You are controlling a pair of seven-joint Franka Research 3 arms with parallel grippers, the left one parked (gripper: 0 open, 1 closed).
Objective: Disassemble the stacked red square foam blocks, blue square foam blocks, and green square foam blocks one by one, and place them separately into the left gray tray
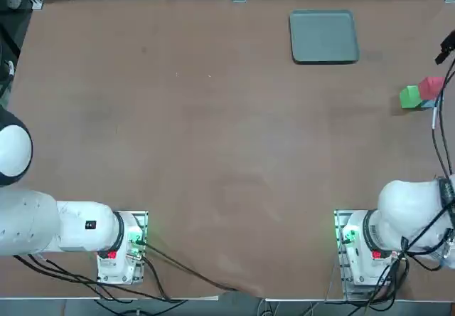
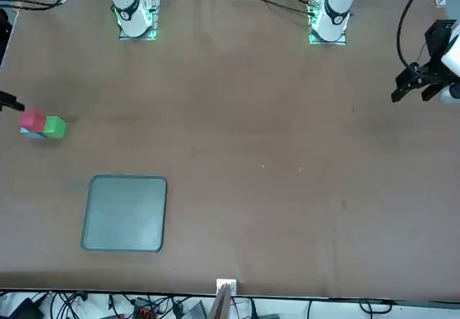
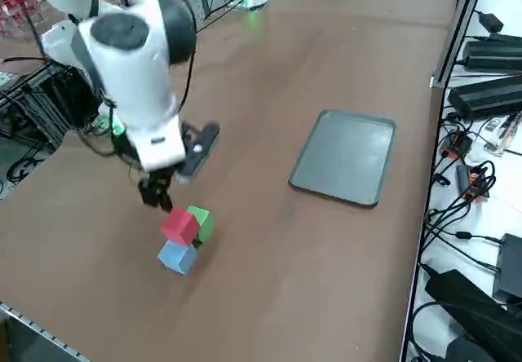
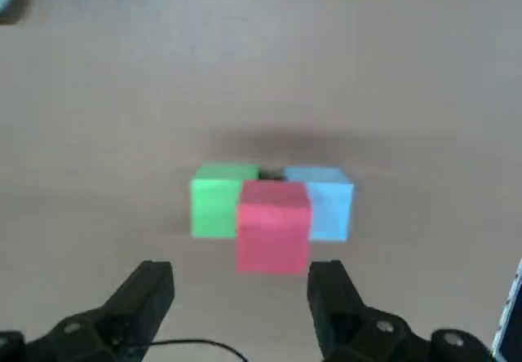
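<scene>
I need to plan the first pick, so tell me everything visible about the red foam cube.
The red foam cube is a small matte pinkish-red block with soft edges, the same size as its neighbours. It sits on top, bridging the green cube and the blue cube, which stand on the table near its right edge. Nothing grips it: the right hand hovers open just above it. The gray tray lies apart, empty.

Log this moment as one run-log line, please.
right gripper: open, above stack | red block: on top of green block and blue block | gray tray: holds no blocks | step: approaching red block
</scene>
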